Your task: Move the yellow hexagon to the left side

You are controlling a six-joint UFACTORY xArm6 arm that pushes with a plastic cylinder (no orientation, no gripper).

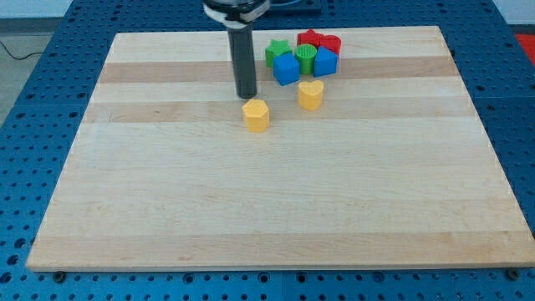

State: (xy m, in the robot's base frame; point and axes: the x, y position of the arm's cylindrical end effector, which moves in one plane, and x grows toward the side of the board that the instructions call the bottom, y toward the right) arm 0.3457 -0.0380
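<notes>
The yellow hexagon [256, 114] lies on the wooden board [267, 209], a little above the board's middle. My tip [246, 94] rests on the board just above the hexagon and slightly to its left, a small gap apart from it. A yellow heart-shaped block [310, 94] lies to the hexagon's upper right.
A tight cluster sits near the view's top edge of the board: a green star [277, 52], a blue cube [286, 69], a green block [305, 58], a second blue block [325, 62], and red blocks [318, 41] behind. Blue perforated table [33, 125] surrounds the board.
</notes>
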